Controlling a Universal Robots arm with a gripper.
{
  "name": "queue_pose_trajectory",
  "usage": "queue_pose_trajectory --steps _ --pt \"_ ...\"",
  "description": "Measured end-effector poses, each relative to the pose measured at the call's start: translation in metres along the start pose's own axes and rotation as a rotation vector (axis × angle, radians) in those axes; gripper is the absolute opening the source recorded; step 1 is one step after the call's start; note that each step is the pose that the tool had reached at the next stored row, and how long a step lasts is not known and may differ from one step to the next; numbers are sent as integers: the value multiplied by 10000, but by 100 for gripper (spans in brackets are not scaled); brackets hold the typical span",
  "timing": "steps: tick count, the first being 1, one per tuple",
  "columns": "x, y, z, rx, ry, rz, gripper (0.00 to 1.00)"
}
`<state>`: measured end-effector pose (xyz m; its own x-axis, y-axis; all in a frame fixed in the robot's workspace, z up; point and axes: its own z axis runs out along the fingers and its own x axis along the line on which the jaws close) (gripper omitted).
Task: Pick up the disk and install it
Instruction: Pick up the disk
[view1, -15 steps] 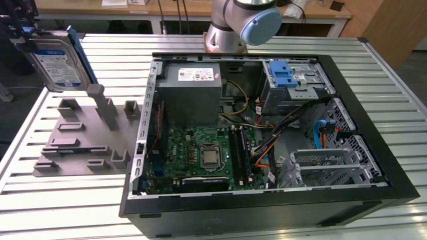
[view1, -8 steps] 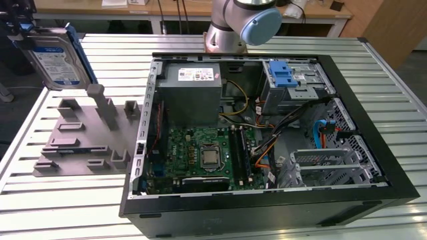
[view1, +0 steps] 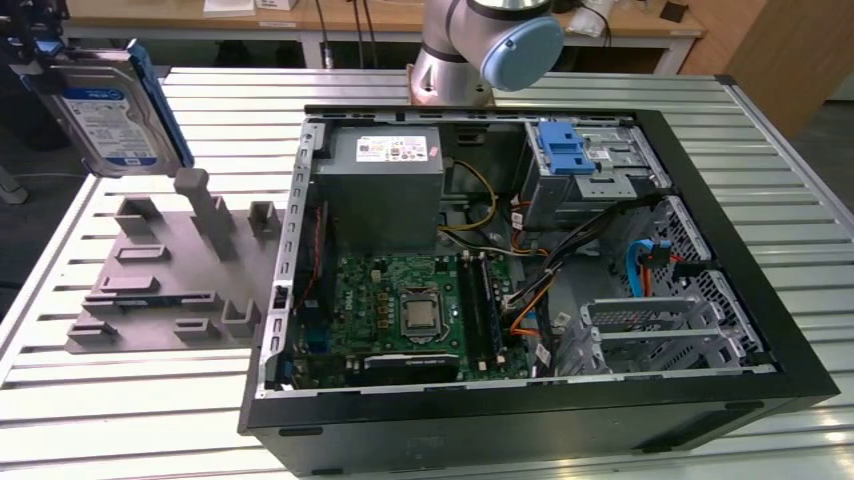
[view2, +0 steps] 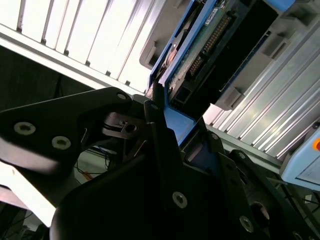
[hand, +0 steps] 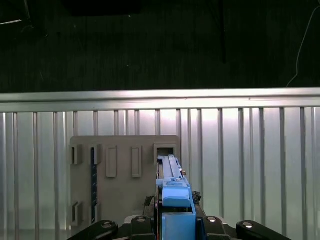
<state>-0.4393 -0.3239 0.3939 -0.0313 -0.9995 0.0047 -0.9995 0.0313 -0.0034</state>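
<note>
The disk (view1: 114, 115), a silver drive with a blue-and-white label in a blue bracket, hangs upright in the air at the exterior view's upper left, above the grey holder plate (view1: 160, 290). My gripper (view1: 38, 55) is shut on its upper end. In the second wrist view the black fingers (view2: 157, 130) clamp the blue bracket, and the disk (view2: 210, 40) shows its green circuit-board side. The first wrist view looks along the disk (hand: 171, 172) edge-on, with my gripper (hand: 175, 220) around its blue bracket end and the holder plate (hand: 122, 195) below it.
An open computer case (view1: 747, 300) lies on the slatted metal table (view1: 134, 420), to the exterior view's right of the plate. Inside it are a silver cage with a blue latch (view1: 581, 150), a grey power supply box (view1: 387, 190) and a green motherboard (view1: 414, 310). The arm's base (view1: 487, 45) stands behind the case.
</note>
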Motion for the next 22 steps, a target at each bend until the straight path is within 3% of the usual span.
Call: queue_pose_trajectory --steps 22 --pt "1 0 -130 -1 -10 0 36"
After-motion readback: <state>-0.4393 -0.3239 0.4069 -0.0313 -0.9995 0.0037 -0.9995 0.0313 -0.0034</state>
